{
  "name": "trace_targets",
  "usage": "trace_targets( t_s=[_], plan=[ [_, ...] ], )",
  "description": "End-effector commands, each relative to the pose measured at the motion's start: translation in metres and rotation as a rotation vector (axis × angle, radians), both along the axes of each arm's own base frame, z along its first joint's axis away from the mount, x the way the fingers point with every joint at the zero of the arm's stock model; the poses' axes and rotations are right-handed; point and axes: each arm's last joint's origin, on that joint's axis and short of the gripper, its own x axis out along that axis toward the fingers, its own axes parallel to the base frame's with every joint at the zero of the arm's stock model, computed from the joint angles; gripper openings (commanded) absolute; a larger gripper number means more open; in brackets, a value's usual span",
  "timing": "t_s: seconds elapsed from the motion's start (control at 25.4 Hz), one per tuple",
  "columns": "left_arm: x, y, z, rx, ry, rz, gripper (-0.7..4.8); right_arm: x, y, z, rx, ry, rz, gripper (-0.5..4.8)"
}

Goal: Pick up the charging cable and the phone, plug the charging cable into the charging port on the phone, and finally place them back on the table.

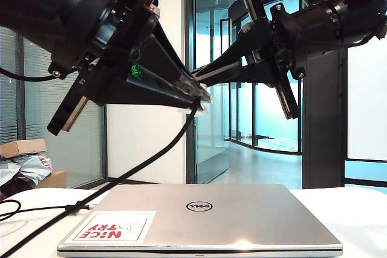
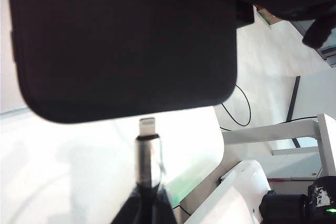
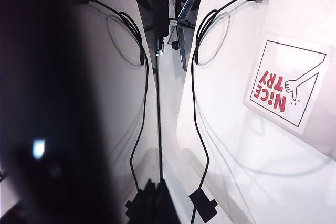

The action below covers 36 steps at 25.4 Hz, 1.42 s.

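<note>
The silver closed laptop (image 1: pixel 205 219) with the red-and-white sticker (image 1: pixel 115 226) lies nearest, flat on the wide white table (image 1: pixel 363 209). It has no part in this job, but it sits right under the work, at about 6 o'clock from where the two arms meet.

Above it, in the middle of the exterior view, the left gripper (image 1: pixel 196 96) comes in from 9 o'clock. Its fingers are pressed together, pinching the long thin black charging cable (image 1: pixel 151 161) just behind its small silver-white plug (image 2: pixel 147 128). The cord hangs down toward 7 o'clock and trails along the table.

The right gripper (image 1: pixel 202 75) comes in from 3 o'clock. The flat matte-black phone with rounded corners (image 2: pixel 123 40) is up in the air, and it looks like this gripper is pinched shut on it, and the right wrist view shows its fingers on the phone.

In the left wrist view the plug tip points at the phone's rounded edge and sits very close to it, with a thin bright gap between. The hole for the plug cannot be seen.

To do this step well, I think the plug must line up straight with the hole, then go in slowly. A tilt could make it slide off the edge.

The hanging cord could catch on the laptop's corner.

Farther back stand glass walls (image 1: pixel 266 107) and a cardboard box (image 1: pixel 24 147) at 8 o'clock.
</note>
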Motion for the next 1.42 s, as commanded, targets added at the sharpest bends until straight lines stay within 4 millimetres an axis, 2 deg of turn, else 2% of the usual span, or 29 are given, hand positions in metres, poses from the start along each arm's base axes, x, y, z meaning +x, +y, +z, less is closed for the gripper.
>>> trace_targets(
  t_s=[0.04, 0.71, 1.42],
  plan=[
    [0.0009, -0.0005, 0.0025, -0.015, -0.01, 0.004, -0.06, -0.0006, 0.0033, 0.0066, 0.029, -0.05, 0.032, -0.06],
    [0.0009, -0.0005, 0.0025, -0.015, -0.01, 0.004, -0.06, -0.0056, 0.0029, 0.0017, 0.01, -0.067, 0.106, -0.06],
    [0.0016, -0.0015, 0.005, -0.038, -0.028, 0.004, -0.06, -0.0068, 0.0021, -0.0011, -0.017, -0.004, 0.071, -0.06]
  ],
)
